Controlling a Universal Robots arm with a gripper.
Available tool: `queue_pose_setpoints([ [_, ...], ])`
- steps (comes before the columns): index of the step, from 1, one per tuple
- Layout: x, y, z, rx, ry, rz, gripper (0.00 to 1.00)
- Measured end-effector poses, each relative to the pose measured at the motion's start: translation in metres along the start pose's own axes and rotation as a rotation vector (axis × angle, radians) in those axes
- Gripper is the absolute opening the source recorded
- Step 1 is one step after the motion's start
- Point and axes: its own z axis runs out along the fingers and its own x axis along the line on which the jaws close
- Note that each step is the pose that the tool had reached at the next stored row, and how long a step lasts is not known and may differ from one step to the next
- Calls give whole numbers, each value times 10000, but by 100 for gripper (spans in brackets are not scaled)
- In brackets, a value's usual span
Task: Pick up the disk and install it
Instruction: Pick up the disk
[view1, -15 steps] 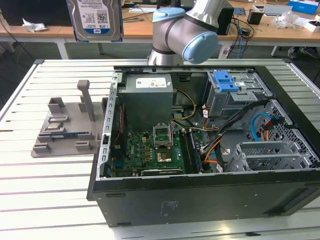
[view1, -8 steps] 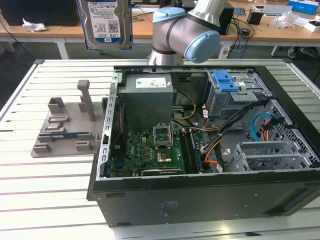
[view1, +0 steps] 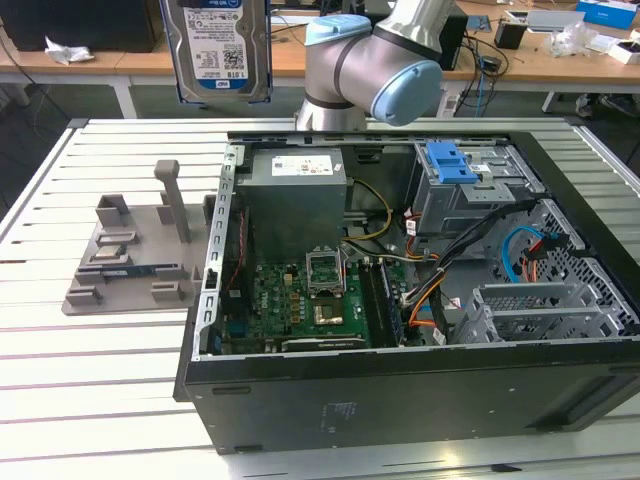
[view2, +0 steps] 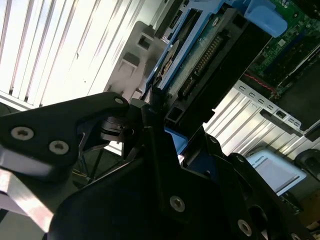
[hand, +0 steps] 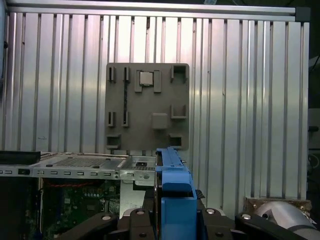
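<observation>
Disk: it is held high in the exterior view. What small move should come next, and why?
Probably carry the disk sideways toward the exterior view's right, keeping it high. The gripper is shut on its blue rail, so the pick looks done. The grey drive bay in the open case sits well to the right of the disk in that view.

Glossy metal disk edged in blue plastic; matt grey plastic fixture.
</observation>
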Motion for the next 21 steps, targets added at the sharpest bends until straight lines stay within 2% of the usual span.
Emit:
queue_pose_setpoints([
  [21, 150, -49, 14, 0, 0, 1, 37],
])
